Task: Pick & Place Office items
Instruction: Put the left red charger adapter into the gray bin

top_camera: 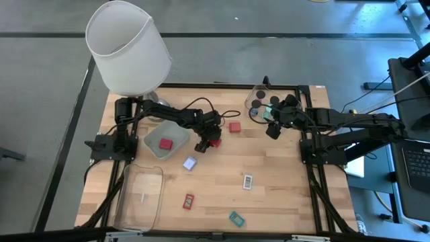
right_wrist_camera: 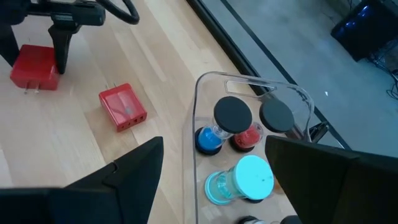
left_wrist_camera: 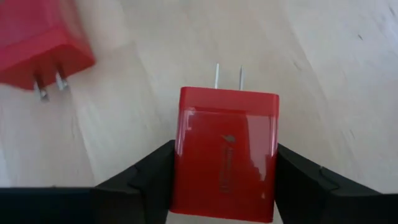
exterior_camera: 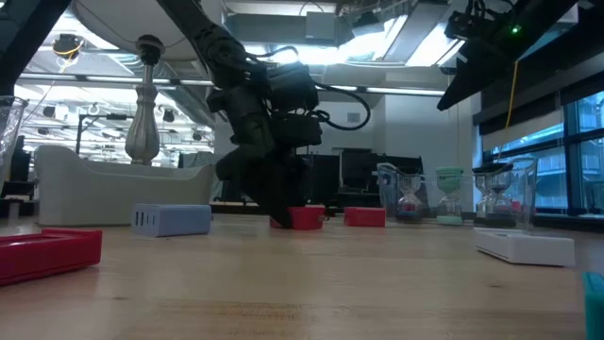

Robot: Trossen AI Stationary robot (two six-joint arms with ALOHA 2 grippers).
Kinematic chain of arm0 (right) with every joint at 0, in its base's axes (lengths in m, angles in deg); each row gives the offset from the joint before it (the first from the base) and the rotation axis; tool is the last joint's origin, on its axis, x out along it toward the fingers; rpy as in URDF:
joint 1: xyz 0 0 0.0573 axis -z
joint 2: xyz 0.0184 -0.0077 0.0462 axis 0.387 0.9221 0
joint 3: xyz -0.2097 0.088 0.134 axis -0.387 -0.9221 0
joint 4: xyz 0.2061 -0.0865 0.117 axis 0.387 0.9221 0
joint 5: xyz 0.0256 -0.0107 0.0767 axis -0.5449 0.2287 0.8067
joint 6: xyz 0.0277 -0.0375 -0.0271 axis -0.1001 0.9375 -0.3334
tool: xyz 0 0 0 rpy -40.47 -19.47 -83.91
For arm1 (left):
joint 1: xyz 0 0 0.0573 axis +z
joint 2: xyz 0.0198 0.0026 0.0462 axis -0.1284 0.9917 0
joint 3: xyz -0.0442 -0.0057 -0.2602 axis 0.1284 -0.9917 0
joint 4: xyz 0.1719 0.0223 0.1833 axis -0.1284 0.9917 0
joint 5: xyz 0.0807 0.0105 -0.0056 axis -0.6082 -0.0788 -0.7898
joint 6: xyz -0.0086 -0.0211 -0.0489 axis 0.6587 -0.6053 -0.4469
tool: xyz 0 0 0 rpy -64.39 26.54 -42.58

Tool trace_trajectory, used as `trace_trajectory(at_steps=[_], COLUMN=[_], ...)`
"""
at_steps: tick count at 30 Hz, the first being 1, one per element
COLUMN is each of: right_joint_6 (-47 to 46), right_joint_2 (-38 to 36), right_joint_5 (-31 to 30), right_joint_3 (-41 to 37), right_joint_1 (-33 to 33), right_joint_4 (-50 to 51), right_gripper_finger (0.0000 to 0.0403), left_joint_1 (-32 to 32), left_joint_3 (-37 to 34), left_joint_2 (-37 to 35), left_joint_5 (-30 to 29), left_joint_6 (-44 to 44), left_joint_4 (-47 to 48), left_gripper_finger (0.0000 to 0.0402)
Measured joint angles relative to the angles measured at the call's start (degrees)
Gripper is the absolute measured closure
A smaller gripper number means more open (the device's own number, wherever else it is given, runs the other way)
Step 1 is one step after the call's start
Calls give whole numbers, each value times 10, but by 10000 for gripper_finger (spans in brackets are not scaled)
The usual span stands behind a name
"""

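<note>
A red plug block (left_wrist_camera: 225,155) with two metal prongs lies on the table, and my left gripper (left_wrist_camera: 225,177) is shut on it; both also show in the high view, my left gripper (top_camera: 205,143) and the block (top_camera: 216,142). A second red block (top_camera: 234,127) lies just beyond. My right gripper (right_wrist_camera: 214,165) hangs open above the near edge of a clear tray (right_wrist_camera: 198,93) that holds dark-capped pieces (right_wrist_camera: 232,113) and blue, red and teal ones. A blue-white bit (top_camera: 189,163), a white-labelled bit (top_camera: 248,181), a small red piece (top_camera: 189,200) and a teal piece (top_camera: 236,218) lie flat on the wood. My left gripper pinches the red plug block by its two side faces (left_wrist_camera: 183,165), at the end away from the prongs. The fingers (left_wrist_camera: 146,174) lie along the block. In the low view the gripper comes down from above and the block's underside (exterior_camera: 305,225) sits on the table.
A grey tray (top_camera: 156,149) left of the left gripper holds a red block (top_camera: 166,143). A larger clear tray (top_camera: 141,195) sits at the near left. A white-shaded lamp (top_camera: 127,47) stands at the far left corner. Bare wood lies between the scattered pieces.
</note>
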Motion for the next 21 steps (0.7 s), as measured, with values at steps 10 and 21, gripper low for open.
trace_trajectory(at_steps=[10,21], right_joint_6=[11,-5], right_joint_2=[0,0], right_joint_5=[0,0], right_joint_3=[0,0], right_joint_1=[0,0], right_joint_4=[0,2], right_gripper_finger=[118,118], left_joint_1=[-32,-123], left_joint_3=[0,-1], left_joint_2=[-15,-127], left_joint_5=[-58,-354], left_joint_6=[-96,-287], left_joint_4=[-15,178], left_gripper_finger=[193,193])
